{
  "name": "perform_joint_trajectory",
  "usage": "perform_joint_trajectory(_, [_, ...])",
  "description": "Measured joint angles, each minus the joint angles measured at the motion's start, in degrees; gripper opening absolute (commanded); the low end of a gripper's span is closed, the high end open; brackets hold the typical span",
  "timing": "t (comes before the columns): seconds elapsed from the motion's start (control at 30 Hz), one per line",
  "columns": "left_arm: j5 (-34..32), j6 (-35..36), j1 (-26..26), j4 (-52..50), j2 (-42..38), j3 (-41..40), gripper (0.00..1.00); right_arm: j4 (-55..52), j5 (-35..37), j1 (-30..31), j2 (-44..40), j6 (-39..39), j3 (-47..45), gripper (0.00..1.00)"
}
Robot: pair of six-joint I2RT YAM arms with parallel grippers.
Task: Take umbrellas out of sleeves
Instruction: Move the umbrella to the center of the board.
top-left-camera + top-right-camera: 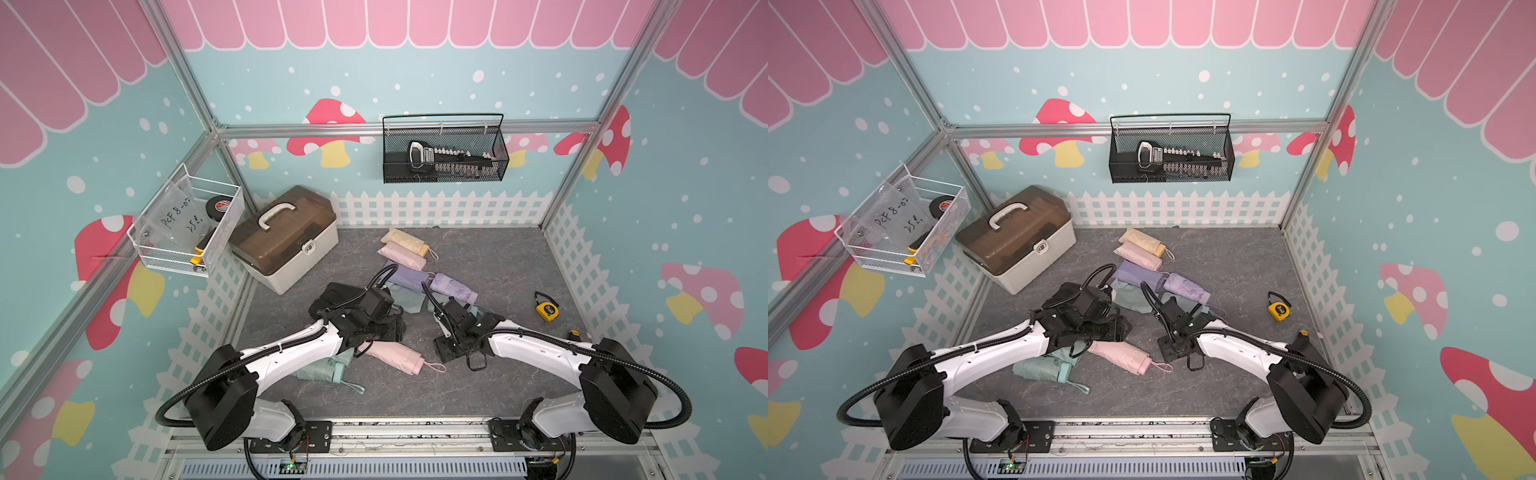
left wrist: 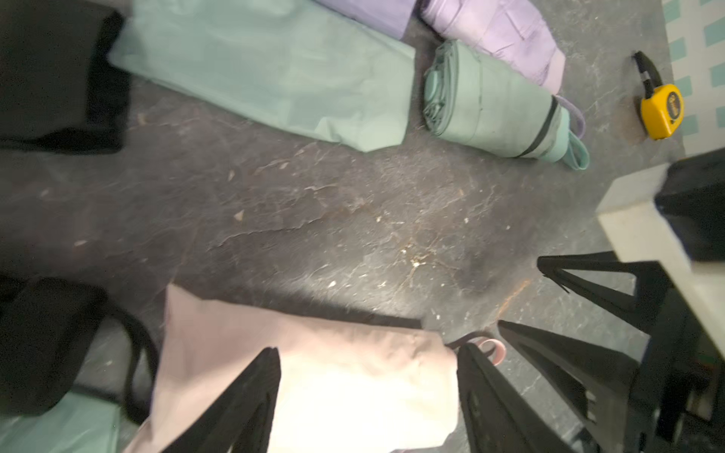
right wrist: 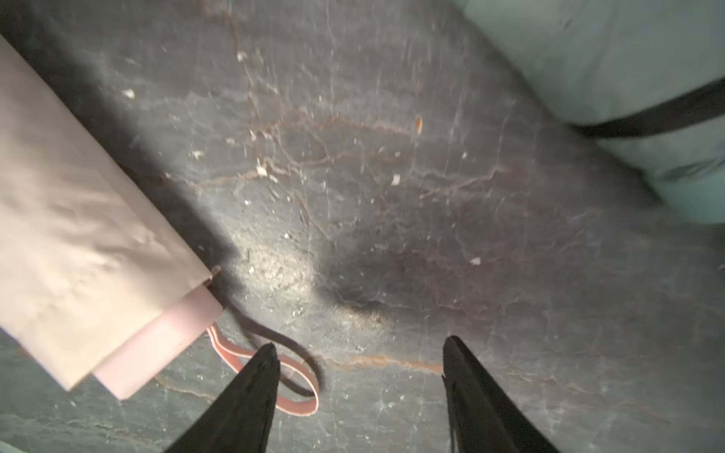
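Note:
A pink umbrella lies in its pink sleeve [image 1: 390, 355] [image 3: 78, 235] on the grey floor, with its handle [image 3: 157, 341] and wrist loop [image 3: 274, 376] sticking out. My left gripper [image 2: 368, 351] is open, its jaws well above the sleeve. My right gripper [image 3: 361, 345] [image 1: 445, 351] is open over bare floor, one finger beside the loop. A bare mint umbrella [image 2: 494, 113] lies by a flat mint sleeve [image 2: 274, 70]. A lilac umbrella [image 1: 453, 286], a lilac sleeve [image 1: 403, 276], cream [image 1: 403, 239] and pink [image 1: 401, 255] bundles lie farther back. Black fabric [image 1: 332, 295] sits under my left arm.
Another mint umbrella [image 1: 324, 370] lies beneath my left forearm. A yellow tape measure [image 1: 546, 309] sits at the right and a lidded toolbox [image 1: 286, 241] at the back left. Wire baskets [image 1: 187, 228] [image 1: 444, 149] hang on the walls.

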Motion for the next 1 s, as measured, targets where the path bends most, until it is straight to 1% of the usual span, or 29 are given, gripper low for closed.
perform_joint_trajectory(0.17, [-2.19,0.04,0.39,-1.75,-0.72,-1.38,0.71,0.39,-0.11,2.80,0.59,2.73,-1.79,0.64])
perform_joint_trajectory(0.4, [-3.10,0.09,0.55,-1.77,-0.72,-1.38,0.71,0.28,2.43,3.61,3.26,4.66,-1.88,0.62])
perform_joint_trajectory(0.67, [-3.72,0.13,1.66,-1.70,-0.72,-1.38,0.72,-0.20,5.25,4.44,8.98,5.62,3.28,0.62])
perform_joint_trajectory(0.77, [-3.72,0.26,2.38,-1.70,-0.72,-1.38,0.71,-0.31,7.02,4.31,10.05,6.40,4.59,0.61])
perform_joint_trajectory(0.87, [-3.67,0.31,3.15,-1.68,-0.72,-1.38,0.72,-0.81,9.07,2.58,10.05,6.82,4.68,0.60])
perform_joint_trajectory(1.0, [-3.58,0.31,3.87,-1.57,-0.68,-1.38,0.72,-1.33,10.29,-4.11,9.88,6.16,4.68,0.60])
